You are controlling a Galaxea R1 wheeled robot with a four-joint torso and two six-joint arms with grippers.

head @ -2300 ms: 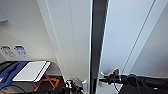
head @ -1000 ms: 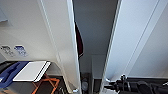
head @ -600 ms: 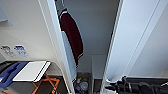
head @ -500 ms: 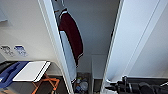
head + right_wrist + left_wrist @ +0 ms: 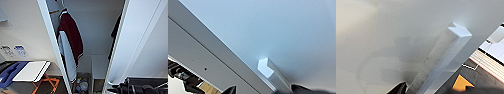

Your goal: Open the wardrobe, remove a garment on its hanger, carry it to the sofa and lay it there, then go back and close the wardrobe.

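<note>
On my left, the wardrobe (image 5: 105, 30) door (image 5: 53, 47) stands swung out. In my left wrist view its handle (image 5: 441, 60) runs down toward my left claw (image 5: 401, 88), but that claw is open, not clamped on it. If my pull drifts off the hinge arc, the handle may slip free or the door bind.

Inside, a dark red garment (image 5: 71, 37) hangs nearest that door. The black shirt (image 5: 115, 32) shows as a dark sliver at the far right, tucked behind the right door (image 5: 130, 42); I cannot make out its hanger. Reaching in carelessly, I might snag the red one instead.

My right arm (image 5: 135, 88) sits low by the right door. Its handle (image 5: 274, 72) lies just beside my right claw (image 5: 264, 90), and that claw is open too. Opening unevenly could knock the door into my arm.
</note>
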